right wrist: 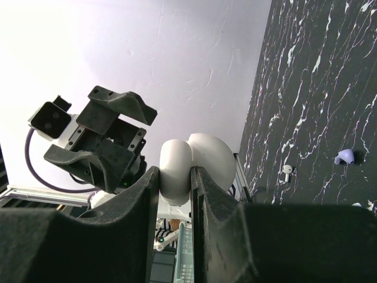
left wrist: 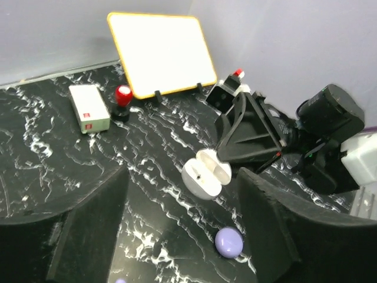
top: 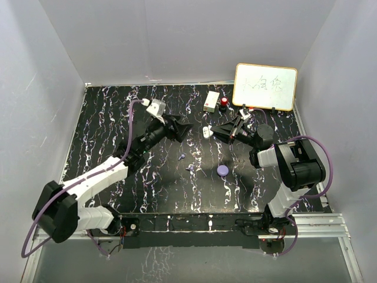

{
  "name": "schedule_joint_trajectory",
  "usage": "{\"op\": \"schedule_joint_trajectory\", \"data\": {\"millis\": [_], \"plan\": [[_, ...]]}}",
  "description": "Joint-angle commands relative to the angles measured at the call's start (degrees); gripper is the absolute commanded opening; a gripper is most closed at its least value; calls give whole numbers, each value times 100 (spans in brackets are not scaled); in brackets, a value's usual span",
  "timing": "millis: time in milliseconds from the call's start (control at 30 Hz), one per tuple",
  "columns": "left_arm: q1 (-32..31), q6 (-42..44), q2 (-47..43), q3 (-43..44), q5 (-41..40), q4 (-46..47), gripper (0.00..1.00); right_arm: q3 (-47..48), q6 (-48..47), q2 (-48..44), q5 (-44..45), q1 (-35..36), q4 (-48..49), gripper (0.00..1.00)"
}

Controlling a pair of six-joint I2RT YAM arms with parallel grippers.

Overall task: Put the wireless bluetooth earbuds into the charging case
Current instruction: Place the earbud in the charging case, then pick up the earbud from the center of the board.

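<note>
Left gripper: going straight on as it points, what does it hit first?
Probably the open white charging case, clamped in the right gripper, straight ahead of the open left gripper. The lilac puck lies lower, likely under that line.

Two tiny purple earbuds (top: 182,157), one purple puck (top: 222,170), one white case (top: 205,132), one box (top: 212,101) and one board (top: 265,86) are counted.

Open charging case (left wrist: 205,174) in the right gripper (left wrist: 226,161)
</note>
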Motion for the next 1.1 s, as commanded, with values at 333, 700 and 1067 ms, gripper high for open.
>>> {"op": "schedule_joint_trajectory", "data": {"millis": [333,700,1067], "plan": [[-25,-1077,-1033,-497,-1178,-4412,99,29,-105,99,-5,13,447,0],[-204,-2184,-673,-195,-2622,-6375,99,68,-108,99,-76,16,487,0],[-653,-2638,23,23,-3362,-7028,85,112,-56,339,-120,14,575,0]]}}
